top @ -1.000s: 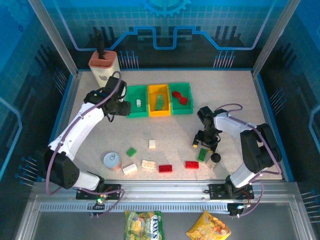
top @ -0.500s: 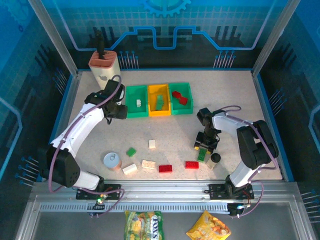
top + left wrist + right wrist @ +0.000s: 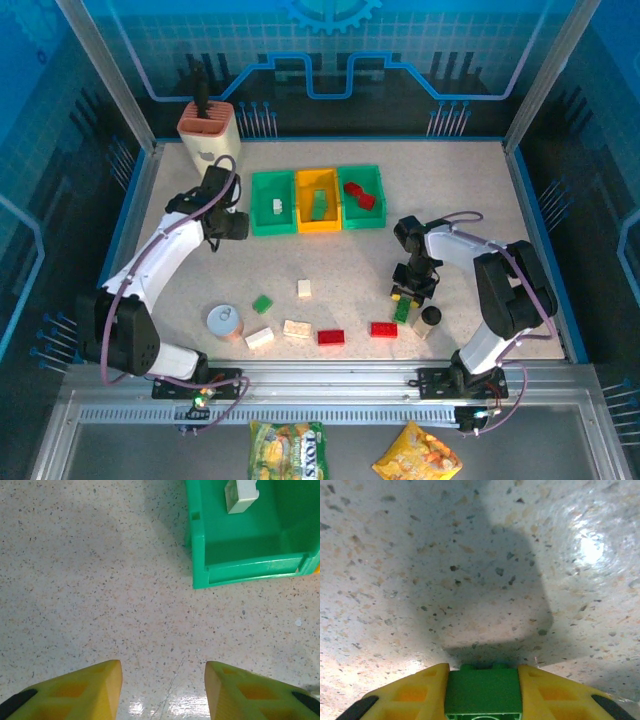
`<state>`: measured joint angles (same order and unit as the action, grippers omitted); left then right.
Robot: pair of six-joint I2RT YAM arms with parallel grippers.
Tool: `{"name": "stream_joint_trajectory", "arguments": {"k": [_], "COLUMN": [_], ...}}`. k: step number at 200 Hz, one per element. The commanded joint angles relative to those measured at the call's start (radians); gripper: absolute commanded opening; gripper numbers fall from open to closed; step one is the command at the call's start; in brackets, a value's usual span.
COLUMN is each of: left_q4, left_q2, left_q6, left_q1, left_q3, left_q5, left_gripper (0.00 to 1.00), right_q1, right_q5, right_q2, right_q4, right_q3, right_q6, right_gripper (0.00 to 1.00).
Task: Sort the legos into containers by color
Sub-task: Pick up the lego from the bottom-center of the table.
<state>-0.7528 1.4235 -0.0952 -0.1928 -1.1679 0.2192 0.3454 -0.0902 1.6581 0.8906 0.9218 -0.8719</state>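
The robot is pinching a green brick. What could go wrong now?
The right gripper pinches the green lego just at its fingertips, so the brick might slip out when lifted. The small black-capped cylinder stands close beside that gripper, so a sideways swing could knock it over.

"TOYS", printed on green-yellow bag (image 3: 287, 446)

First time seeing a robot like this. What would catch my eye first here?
Probably the bright row of containers at the far middle of the table, two green around a yellow-orange one. Next, the right gripper pinching a green lego on the right side, and loose red, green and cream legos scattered along the near edge.
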Motion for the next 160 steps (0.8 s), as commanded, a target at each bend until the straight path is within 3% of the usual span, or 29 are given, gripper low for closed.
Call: {"name": "stream_joint_trajectory", "arguments": {"k": [1,29,39,102,122,160], "left_q4": [0.034,0.057,0.065,0.091,0.096,0.053], "left_q2": [-0.031,-0.044,-0.049,-0.05,-0.051,-0.054], "left_q6": [0.002,-0.017,-0.021,-0.037,-0.038,-0.045], "left_q1": [0.018,0.029,0.03,0.044,0.046,0.046], "left_q3": [0.015,0.028,0.033,0.044,0.045,0.022], "left_q5": [-0.034,-0.052,-0.062,-0.082,-0.083,-0.082], "left_gripper": [0.48,0.48,0.48,0.47,0.48,0.48], "right_q1": [-0.013,0.0,0.019,0.222,0.286,0.366], "right_q5": [0.005,0.041,0.074,0.326,0.361,0.333], "right_q2": [-0.03,-0.055,-0.06,-0.004,0.038,0.134], "right_q4": [0.043,0.051,0.051,0.041,0.007,-0.059], "right_q3": [0.01,0.046,0.074,0.318,0.393,0.546], "right_q6": [-0.008,0.011,0.038,0.167,0.254,0.395], "right_gripper": [0.33,0.33,0.28,0.25,0.17,0.15]}}
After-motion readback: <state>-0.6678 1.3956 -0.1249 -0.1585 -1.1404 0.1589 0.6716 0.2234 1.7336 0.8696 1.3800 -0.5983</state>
